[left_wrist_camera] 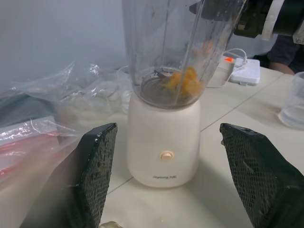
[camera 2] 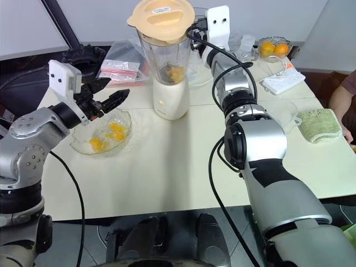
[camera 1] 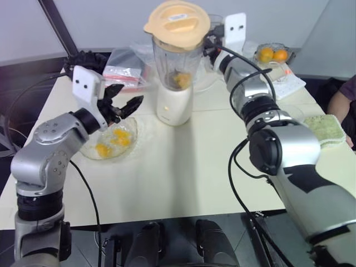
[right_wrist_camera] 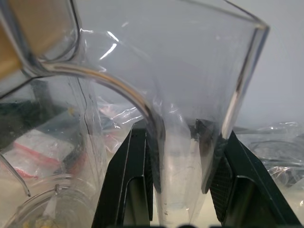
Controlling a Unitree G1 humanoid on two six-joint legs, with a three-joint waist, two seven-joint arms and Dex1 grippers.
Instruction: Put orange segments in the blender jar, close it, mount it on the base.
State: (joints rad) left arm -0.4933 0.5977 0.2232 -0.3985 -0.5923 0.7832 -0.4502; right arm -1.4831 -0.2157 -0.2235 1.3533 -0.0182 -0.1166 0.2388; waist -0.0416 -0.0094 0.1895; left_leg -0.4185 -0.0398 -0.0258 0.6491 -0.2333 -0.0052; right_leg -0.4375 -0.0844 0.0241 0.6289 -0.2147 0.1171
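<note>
The jar (camera 1: 177, 58) stands on the base (camera 1: 174, 104) at the table's (camera 1: 189, 172) middle, lid (camera 1: 177, 22) on top, orange segments (camera 1: 181, 80) inside it. Left of the base lies a bowl (camera 1: 111, 140) with more segments in it. Plastic bags (camera 1: 125, 69) lie far left, behind the bowl. At the far right sits a dish of oranges (camera 1: 272, 54), a power strip (camera 1: 289, 83) just nearer, and a cloth (camera 1: 325, 129) nearer still at the right edge.

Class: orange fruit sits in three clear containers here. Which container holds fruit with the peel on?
The small glass dish at the table's far right corner: whole oranges. The low glass bowl and blender jar hold peeled segments.
</note>
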